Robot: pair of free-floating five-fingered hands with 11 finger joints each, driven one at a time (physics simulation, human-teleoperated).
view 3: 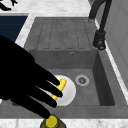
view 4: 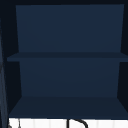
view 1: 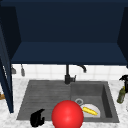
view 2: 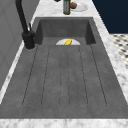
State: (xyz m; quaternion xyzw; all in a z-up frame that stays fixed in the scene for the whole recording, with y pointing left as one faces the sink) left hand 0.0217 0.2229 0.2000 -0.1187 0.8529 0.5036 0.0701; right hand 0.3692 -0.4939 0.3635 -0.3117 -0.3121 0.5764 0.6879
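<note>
Two empty hands: the left hand, fingers curled, hangs at the sink's 7 o'clock, while the right hand, fingers spread straight by the olive bottle on the bench at 3 o'clock, might topple it onto the white plate.

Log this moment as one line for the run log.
left hand: curled, holding nothing, at sink's front edge | yellow corn cob: on white plate in grey sink basin | black faucet: behind the sink
</note>
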